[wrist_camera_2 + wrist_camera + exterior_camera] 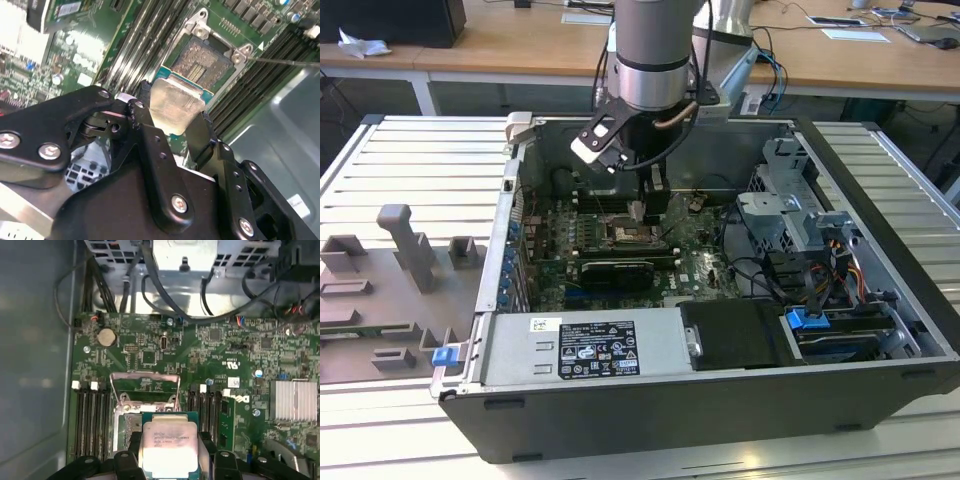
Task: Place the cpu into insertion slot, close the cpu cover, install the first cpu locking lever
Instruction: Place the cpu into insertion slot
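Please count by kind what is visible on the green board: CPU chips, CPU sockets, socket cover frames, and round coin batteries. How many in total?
cpu: 1
insertion slot: 1
cpu cover: 1
coin battery: 1
Total: 4

cpu (175, 102): silver-grey top, green edge, clamped between the end effector (170, 446) fingers. insertion slot (200, 62): square, dark, unfilled, just beyond the fingertips. cpu cover (145, 375): silvery window frame, flipped up, past the slot.
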